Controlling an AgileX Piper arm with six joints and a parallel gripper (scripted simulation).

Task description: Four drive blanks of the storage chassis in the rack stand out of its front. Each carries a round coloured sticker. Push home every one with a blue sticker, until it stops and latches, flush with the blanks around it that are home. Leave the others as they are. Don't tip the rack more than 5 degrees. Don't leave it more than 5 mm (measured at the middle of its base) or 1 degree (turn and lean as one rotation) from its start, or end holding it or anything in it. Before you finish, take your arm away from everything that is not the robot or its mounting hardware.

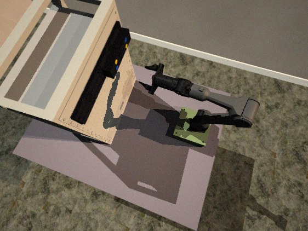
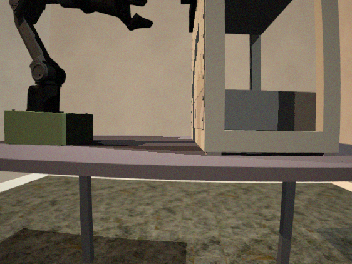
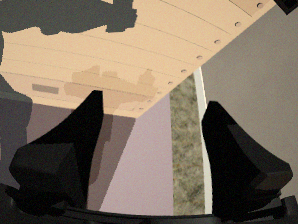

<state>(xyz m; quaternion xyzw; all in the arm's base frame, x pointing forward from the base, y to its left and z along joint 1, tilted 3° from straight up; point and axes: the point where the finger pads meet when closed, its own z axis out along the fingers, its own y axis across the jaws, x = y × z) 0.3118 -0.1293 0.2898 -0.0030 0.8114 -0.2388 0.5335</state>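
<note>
The cream rack stands upright on the table. Its black chassis has a dark block of blanks standing out at the far end in the top view; borders between blanks are hard to tell. Along it show a blue sticker, a yellow sticker, a second yellow sticker and a second blue sticker. My gripper is open and empty, in front of the rack and apart from it. The wrist view shows the rack's lower front, no stickers.
The green base block carries the arm on the mauve table. The rack's open side frame shows grey and brown panels inside. A wall with a pale skirting strip stands behind the patterned floor.
</note>
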